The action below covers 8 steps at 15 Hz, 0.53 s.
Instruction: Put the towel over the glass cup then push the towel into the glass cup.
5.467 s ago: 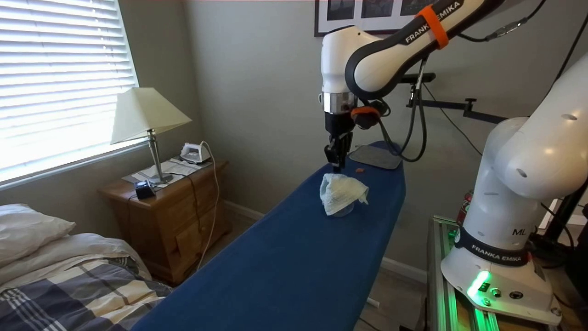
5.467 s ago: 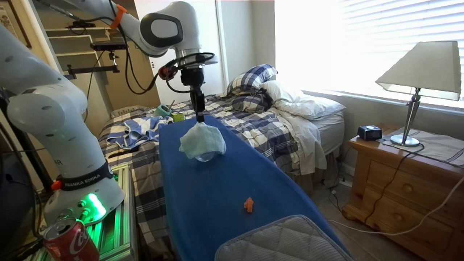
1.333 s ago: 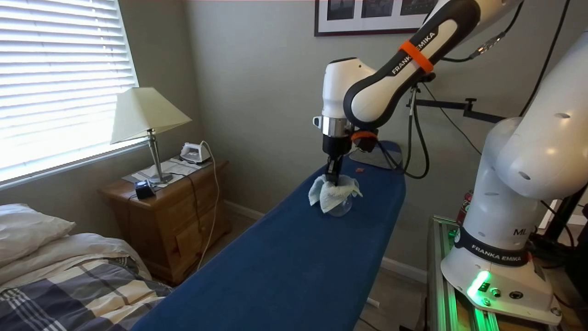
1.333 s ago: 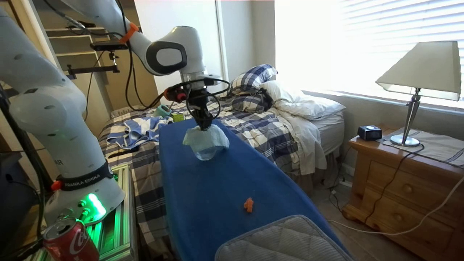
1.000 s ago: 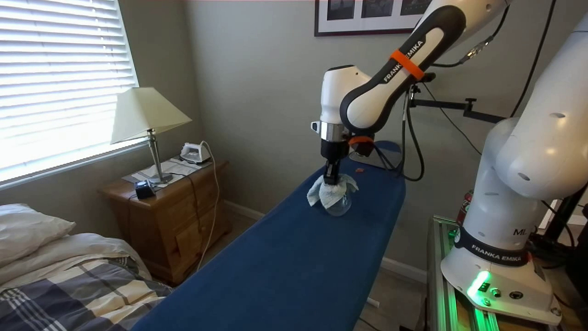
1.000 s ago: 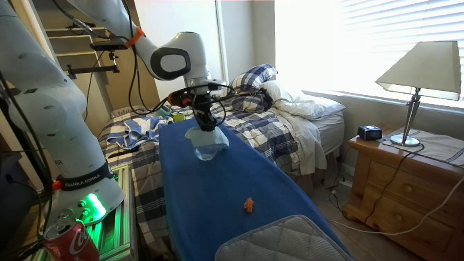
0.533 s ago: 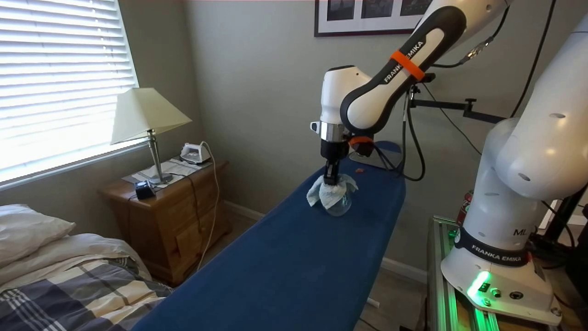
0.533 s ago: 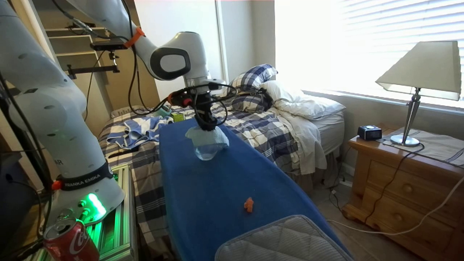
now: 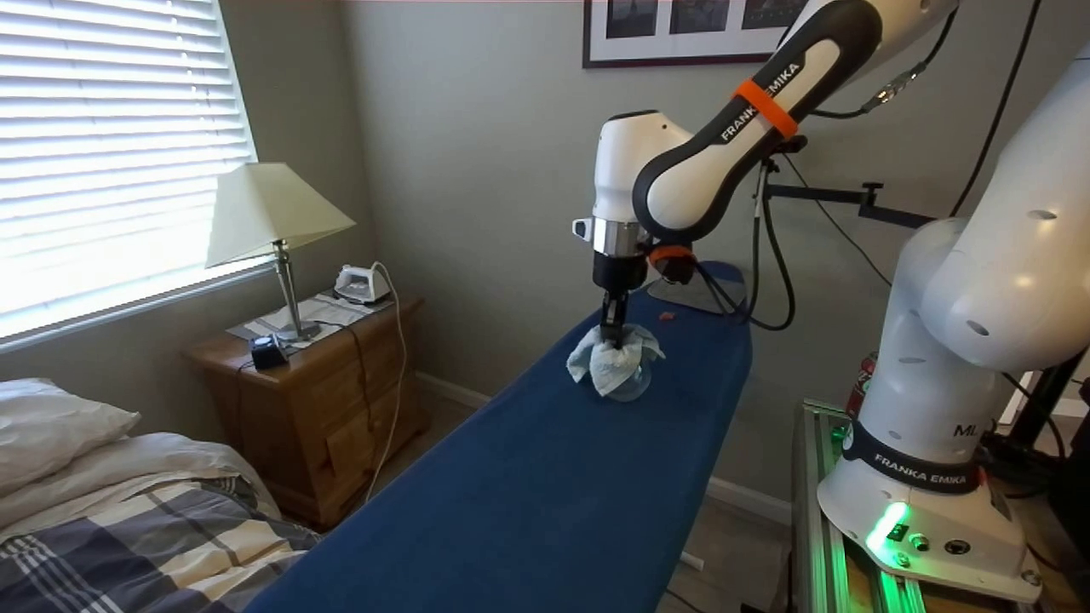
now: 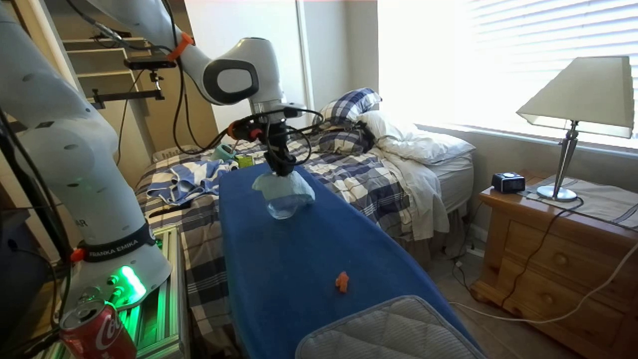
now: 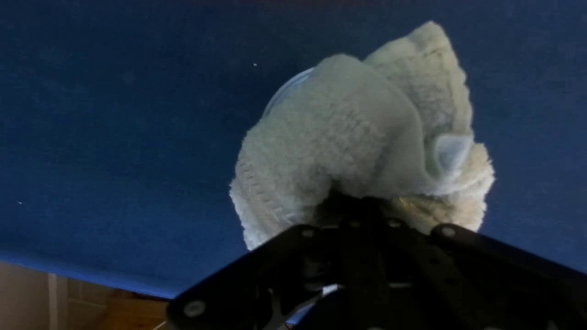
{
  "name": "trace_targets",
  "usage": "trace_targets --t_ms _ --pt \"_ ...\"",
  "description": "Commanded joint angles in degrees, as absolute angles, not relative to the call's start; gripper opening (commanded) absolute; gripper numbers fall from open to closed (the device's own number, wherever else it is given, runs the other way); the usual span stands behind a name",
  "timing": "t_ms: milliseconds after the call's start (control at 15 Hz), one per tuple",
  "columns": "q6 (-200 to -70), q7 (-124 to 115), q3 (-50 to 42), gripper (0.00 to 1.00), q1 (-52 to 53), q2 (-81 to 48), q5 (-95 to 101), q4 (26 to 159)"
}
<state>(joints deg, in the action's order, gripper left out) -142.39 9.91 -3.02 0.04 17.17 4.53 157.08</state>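
A bedside lamp (image 9: 277, 214) stands at ten o'clock from the towel (image 9: 612, 369), which drapes over the glass cup (image 9: 634, 388) on the bench (image 9: 511, 502). The fingers (image 9: 612, 330), close together, press into the towel's middle from twelve o'clock. Probably light and limp, it offers a loose flap to grip; the cup looks fragile.

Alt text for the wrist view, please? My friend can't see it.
A dark gripper rests in the folds of a pale towel draped over a glass, which peeks out at the towel's upper left. Beneath lies a blue board.
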Motion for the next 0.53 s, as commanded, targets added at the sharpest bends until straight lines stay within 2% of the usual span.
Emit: trace_targets --t_ms 0,467 --pt "-138.55 10.36 -2.98 0.00 0.35 20.72 3.30 157.40" --pt "-135.61 8.21 -2.60 0.00 -0.50 24.35 4.47 157.34"
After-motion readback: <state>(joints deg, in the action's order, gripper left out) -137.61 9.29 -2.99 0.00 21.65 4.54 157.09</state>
